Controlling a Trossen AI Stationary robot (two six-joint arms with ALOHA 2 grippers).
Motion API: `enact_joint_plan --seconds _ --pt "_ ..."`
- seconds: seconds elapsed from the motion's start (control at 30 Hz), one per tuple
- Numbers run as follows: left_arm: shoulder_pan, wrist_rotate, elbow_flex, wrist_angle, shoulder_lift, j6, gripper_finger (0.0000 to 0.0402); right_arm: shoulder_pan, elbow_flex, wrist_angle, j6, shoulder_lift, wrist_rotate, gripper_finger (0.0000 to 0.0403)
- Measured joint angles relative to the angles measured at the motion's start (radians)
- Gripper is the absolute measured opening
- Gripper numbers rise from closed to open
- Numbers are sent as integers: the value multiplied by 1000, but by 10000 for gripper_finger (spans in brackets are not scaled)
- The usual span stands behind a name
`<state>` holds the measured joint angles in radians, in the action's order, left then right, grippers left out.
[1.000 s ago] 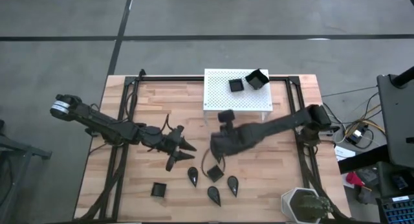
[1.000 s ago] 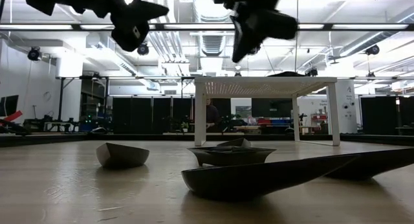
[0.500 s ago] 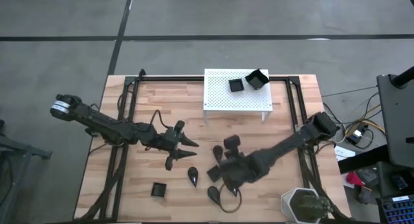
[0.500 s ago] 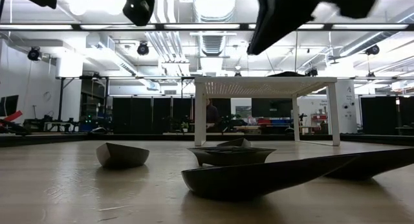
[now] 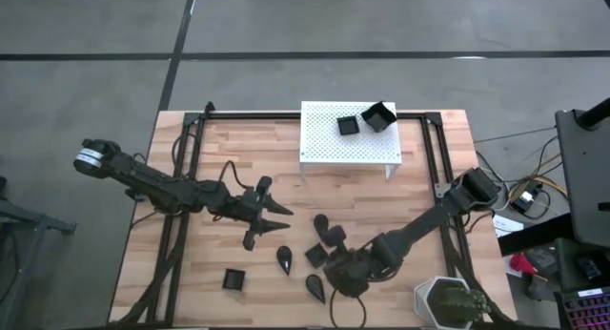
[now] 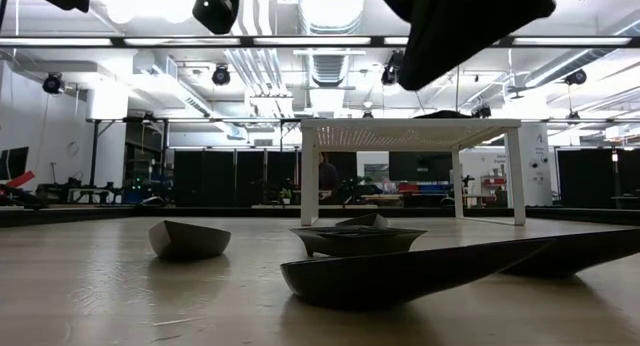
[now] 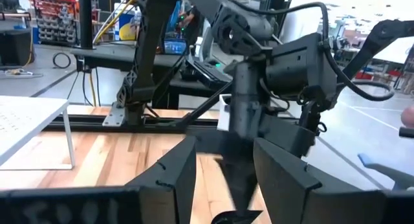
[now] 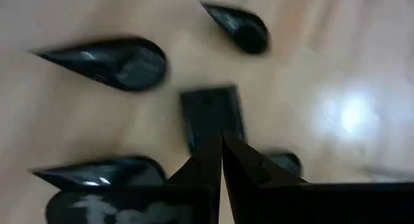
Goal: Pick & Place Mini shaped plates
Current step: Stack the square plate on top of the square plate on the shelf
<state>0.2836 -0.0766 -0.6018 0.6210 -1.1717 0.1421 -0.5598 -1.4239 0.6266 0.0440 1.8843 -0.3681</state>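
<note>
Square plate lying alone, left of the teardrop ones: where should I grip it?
Grip one raised rim wall of the square plate, one finger inside and one outside, coming straight down. It seems to lie flat, open side up, apart from the nearest teardrop plate, so every side is free.

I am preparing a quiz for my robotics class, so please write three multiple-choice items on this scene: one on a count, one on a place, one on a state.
1. How many black dishes lie on the white stand?
A. one
B. two
C. four

2. Where is the right end effector?
A. above the stand
B. above the loose dishes on the table
C. off the table

3. How is the left end effector?
A. open, empty
B. shut on a dish
C. shut, empty

Key:
1 B: two square ones show on its top.
2 B: its wrist view looks down on them.
3 A: its fingers stand apart, holding nothing.
</note>
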Motion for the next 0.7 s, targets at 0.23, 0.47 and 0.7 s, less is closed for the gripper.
enact_joint_plan --seconds 0.23,0.47,0.7 --pt "0 0 0 0 0 2 147 2 51 -72 -3 0 22 56" --pt "0 1 0 0 0 2 147 1 89 -194 -31 0 2 98" --pt "0 3 0 -1 0 4 147 2 119 -220 -15 21 2 90"
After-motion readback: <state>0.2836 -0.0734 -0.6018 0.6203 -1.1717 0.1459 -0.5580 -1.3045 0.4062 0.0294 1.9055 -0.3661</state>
